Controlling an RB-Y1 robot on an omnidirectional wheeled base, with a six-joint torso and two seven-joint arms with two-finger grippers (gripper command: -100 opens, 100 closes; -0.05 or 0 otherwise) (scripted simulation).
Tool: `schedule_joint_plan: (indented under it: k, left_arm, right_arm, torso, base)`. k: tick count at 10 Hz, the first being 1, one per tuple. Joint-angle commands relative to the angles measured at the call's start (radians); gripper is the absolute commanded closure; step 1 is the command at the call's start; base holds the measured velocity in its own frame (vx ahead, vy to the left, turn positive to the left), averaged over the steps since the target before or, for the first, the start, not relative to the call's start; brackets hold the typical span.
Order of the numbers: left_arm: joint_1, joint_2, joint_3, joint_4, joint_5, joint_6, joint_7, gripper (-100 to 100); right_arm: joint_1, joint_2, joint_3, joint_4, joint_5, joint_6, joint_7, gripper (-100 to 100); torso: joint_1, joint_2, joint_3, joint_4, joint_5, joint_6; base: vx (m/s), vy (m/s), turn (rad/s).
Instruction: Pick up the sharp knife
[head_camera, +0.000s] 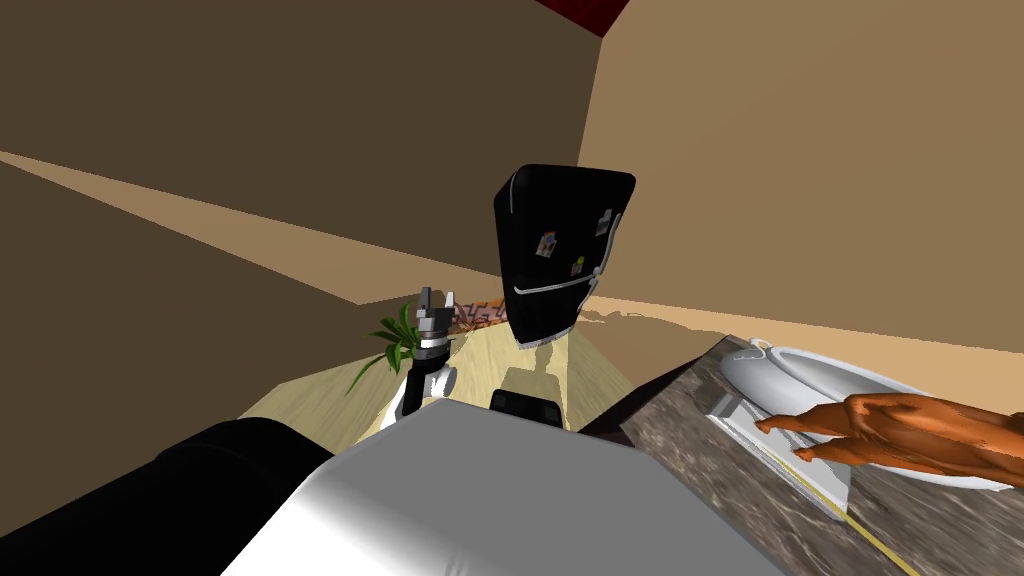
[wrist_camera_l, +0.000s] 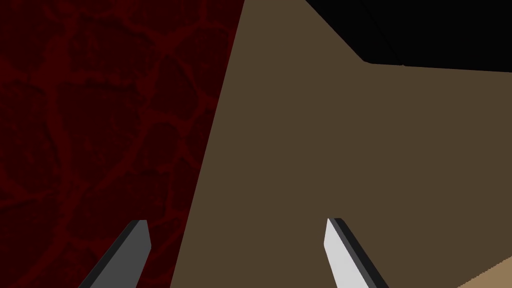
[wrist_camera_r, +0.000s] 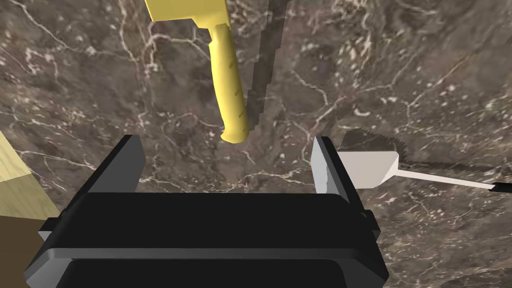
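A: What is the biggest thing here?
B: Brown walls (head_camera: 250, 120) on the far side and on the left, with a light wood floor (head_camera: 520, 350) below them. A black fridge (head_camera: 565, 255) stands far off in the middle, with small stickers on its door.
A: And the table?
B: A dark marble table (head_camera: 690, 430) lies near, on the right. It carries a white platter (head_camera: 800, 372), and a brown roast (head_camera: 900, 430) rests across the platter's near rim. A flat white board (head_camera: 800, 468) lies just beside the platter, on its near side.
A: Anything on the left?
B: A green plant (head_camera: 390, 340), left of the fridge. The left gripper (head_camera: 437, 300) is raised just beside it, pointing up, well apart from the table. Its jaws stand wide and hold nothing.
A: Where is the knife?
B: The knife (wrist_camera_r: 227, 75) is yellow, blade and handle alike, and lies on the table. Its handle end points at the right gripper (wrist_camera_r: 227, 142), toward the gap between the jaws. A thin dark shadow runs along the handle on the marble.
A: Is it gripped?
B: No. The right jaws are spread wide, one to either side of the handle's end, and they touch the knife nowhere.
A: And the smallest thing?
B: A white spatula (wrist_camera_r: 370, 167) with a thin shaft lies on the table just beside one of the right jaws, off to the side of the knife. I cannot tell whether they touch.
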Motion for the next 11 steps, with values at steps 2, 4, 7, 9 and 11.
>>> schedule_joint_plan:
  k: [2,4,7,9,11]
  left_arm:
    - [0.000,0.000,0.000,0.000,0.000,0.000,0.000,0]
    - [0.000,0.000,0.000,0.000,0.000,0.000,0.000,0]
    - [0.000,0.000,0.000,0.000,0.000,0.000,0.000,0]
    - [0.000,0.000,0.000,0.000,0.000,0.000,0.000,0]
    - [0.000,0.000,0.000,0.000,0.000,0.000,0.000,0]
  right_arm:
    - [-0.033,0.018,-0.005,0.031,-0.026,0.054,0.011,-100]
    - [-0.043,0.051,-0.030,0.038,-0.066,0.115,0.005,-100]
    - [-0.049,0.071,-0.045,0.043,-0.089,0.154,0.002,-100]
    - [-0.058,0.066,-0.035,0.047,-0.081,0.146,0.002,0]
    - [-0.077,0.109,-0.026,0.054,-0.053,0.106,0.008,-100]
  torso:
    - [0.000,0.000,0.000,0.000,0.000,0.000]
    - [0.000,0.000,0.000,0.000,0.000,0.000]
    - [0.000,0.001,0.000,0.000,0.000,0.000]
    - [0.001,0.002,0.001,0.000,0.000,0.000]
    - [0.002,0.003,0.002,0.001,0.000,0.000]
  base:
    - [0.038,-0.016,-0.008]
    - [0.043,-0.021,-0.014]
    - [0.030,-0.014,-0.007]
    - [0.005,-0.001,-0.001]
    - [-0.010,0.013,0.027]
